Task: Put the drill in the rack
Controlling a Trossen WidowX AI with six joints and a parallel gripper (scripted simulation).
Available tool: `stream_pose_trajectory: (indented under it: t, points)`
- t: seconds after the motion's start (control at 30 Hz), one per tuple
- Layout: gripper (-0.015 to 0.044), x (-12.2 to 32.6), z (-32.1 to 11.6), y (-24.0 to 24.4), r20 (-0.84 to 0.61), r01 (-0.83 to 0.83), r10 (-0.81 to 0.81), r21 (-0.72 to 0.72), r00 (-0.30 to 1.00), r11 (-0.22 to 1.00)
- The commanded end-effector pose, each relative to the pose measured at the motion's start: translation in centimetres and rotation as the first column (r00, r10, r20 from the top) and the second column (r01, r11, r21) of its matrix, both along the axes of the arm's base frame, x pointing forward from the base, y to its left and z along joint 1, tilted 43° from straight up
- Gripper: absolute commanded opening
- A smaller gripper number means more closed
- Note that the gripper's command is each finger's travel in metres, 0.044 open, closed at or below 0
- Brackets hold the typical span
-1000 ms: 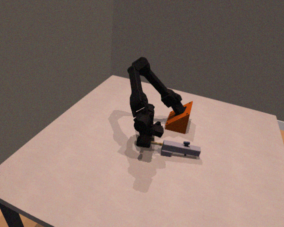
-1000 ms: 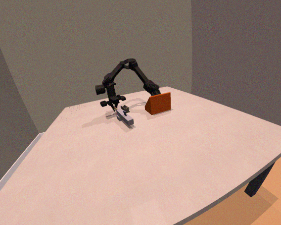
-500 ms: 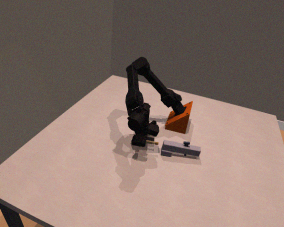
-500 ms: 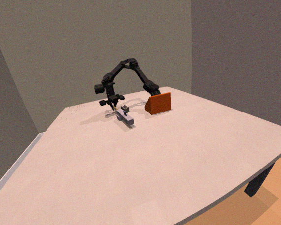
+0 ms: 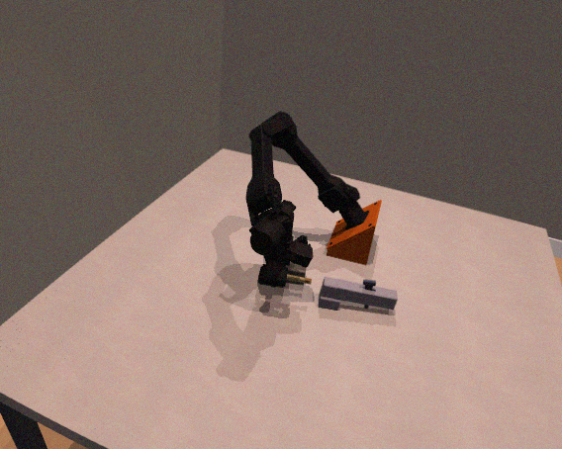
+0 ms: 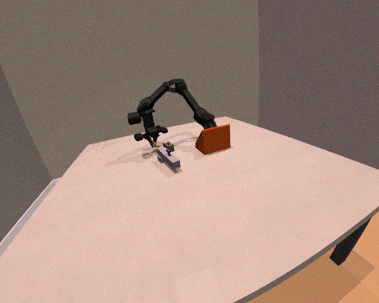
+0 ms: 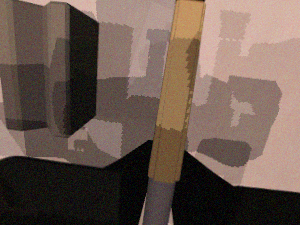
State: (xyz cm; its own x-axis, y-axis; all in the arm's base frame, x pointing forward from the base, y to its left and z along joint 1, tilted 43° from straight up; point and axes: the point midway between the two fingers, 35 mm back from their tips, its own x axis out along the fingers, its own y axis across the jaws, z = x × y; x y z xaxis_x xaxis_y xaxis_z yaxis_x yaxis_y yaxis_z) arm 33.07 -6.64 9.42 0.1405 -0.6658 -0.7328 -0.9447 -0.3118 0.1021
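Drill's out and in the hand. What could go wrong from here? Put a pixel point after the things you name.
The drill [image 5: 299, 279] [image 6: 156, 145] [image 7: 178, 89] sticks well out of the hand [image 5: 282, 280] [image 6: 153, 145] [image 7: 161, 148], so a knock could twist it. Its tip lies close to the grey holder [image 5: 353, 294] [image 6: 168, 157] and might clip it. The hand could also bump the block beside it, seemingly the rack [image 6: 168, 146] [image 7: 35, 74].

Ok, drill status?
Tool shut on drill. Drill tip clear of grey-lilac holder. Dark grey block, likely the rack, close beside it; can't tell whether it's in the way.
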Motion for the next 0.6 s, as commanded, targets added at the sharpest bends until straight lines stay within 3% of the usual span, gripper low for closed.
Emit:
stream_pose_trajectory:
  t: [0.0, 0.57]
  points:
    - [0.0, -0.04, 0.23, 0.24, 0.006, 0.001, -0.001, 0.001, 1.0, 1.0]
    - [0.0, -0.48, 0.68, 0.85, 0.006, 0.001, -0.001, 0.001, 1.0, 1.0]
